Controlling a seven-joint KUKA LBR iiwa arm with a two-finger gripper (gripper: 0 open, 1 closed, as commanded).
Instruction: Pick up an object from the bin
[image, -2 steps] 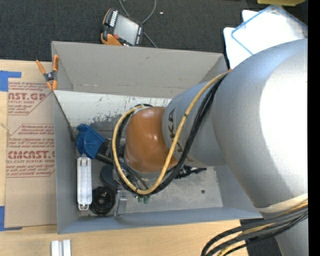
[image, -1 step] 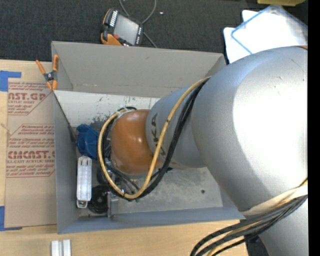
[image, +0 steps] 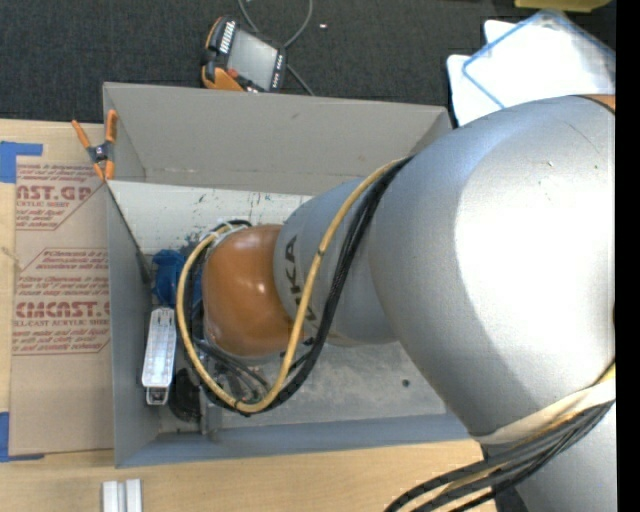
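The arm (image: 500, 280) is by far the biggest thing here. Its broad silver-grey body covers most of the right half of the view and reaches leftward into the bin. The bin (image: 270, 130) is grey metal with a tall back wall and sloping sides. A stretch of its scuffed, speckled floor lies bare just below the arm, toward the front wall.

At the arm's end sits a rounded orange cover (image: 240, 290), over the left part of the bin floor. A bundle of yellow and black cables (image: 245, 407) runs down along the arm, loops under the cover and curls up round its left side.

Dark parts of the gripper (image: 222, 372) show beneath the lower edge of the cover, low over the front-left area of the floor. The cover and cables hide the rest of it. From this view there is no way to judge whether its grip is spread or closed, or whether anything is in it.

Three things lie nearest to it, all along the left wall. A pale flat bar (image: 158, 355) lies lengthwise beside the wall, just left of the cable loop. A blue thing (image: 168, 272), partly hidden by the cover, lies behind the bar toward the back. A small black thing (image: 185, 395) sits in the front-left corner, just beside the bar's near end and close to the dark parts.
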